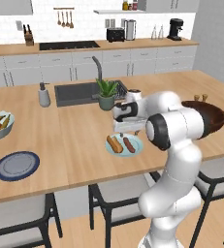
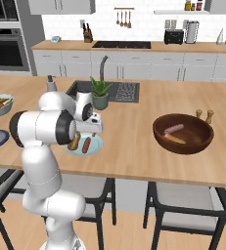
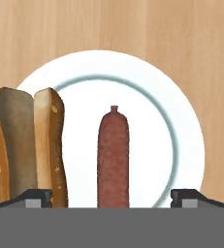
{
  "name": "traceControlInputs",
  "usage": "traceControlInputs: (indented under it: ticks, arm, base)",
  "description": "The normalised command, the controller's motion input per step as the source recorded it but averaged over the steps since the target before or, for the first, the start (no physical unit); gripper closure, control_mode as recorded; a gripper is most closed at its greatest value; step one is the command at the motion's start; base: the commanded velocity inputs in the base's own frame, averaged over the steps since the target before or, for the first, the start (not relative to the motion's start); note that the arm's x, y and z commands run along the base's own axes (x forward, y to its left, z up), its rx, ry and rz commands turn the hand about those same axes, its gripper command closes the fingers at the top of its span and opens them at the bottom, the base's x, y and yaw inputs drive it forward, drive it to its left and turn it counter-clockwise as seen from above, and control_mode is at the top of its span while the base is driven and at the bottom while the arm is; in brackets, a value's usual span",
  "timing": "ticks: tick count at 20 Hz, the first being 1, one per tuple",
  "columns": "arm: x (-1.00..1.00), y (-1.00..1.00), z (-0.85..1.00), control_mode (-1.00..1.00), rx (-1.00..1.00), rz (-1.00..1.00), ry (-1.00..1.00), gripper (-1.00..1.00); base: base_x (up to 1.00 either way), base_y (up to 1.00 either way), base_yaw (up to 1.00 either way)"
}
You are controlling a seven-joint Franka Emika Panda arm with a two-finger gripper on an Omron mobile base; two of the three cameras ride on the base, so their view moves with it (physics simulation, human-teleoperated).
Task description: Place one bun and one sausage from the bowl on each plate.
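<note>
Gripper first: jaws spread wide, clamped on nothing, hanging just above the pale plate, which sits left of the bowl on the same counter.

Counting down by size from the bowl: rests near the counter's right end and holds a spare bun with a spare sausage just beside it, lying low on the curved floor.

Dark plate: well apart from the bowl, far to its left, beyond the pale plate, bare of food.

Pale plate: looks finished, carrying a plated bun and a plated sausage side by side, near but apart.

Judging the spare bun: probably light and soft, split along its length, so likely to squash or open under a hard pinch. Best taken across the middle of its width, gently, jaws square to the long axis.

Judging the spare sausage: likely firmer, smooth-skinned and round, so apt to roll or squirt out. Best gripped mid-length across the narrow body, never at the rounded ends. Calls for care on the bowl's slope, where either piece may slide toward the other.
</note>
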Motion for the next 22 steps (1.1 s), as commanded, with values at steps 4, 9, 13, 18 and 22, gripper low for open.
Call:
traceControlInputs:
  ticks: [4, 9, 13, 18, 22]
  arm:
    - [-0.71, -0.01, 0.88, -1.0, 0.16, 0.0, -0.05, -1.0]
    - [-1.0, 0.0, 0.74, -1.0, 0.04, 0.0, -0.25, -1.0]
    - [-1.0, 0.01, 0.8, -1.0, 0.0, 0.0, -0.2, -1.0]
    - [-1.0, 0.04, 0.49, -1.0, 0.0, -0.02, -0.26, -1.0]
    - [-1.0, 0.1, 0.09, -1.0, -0.08, -0.11, -0.17, -1.0]
  base:
    - [0.0, 0.0, 0.0]
    - [0.0, 0.0, 0.0]
    - [0.0, 0.0, 0.0]
    - [0.0, 0.0, 0.0]
    - [0.0, 0.0, 0.0]
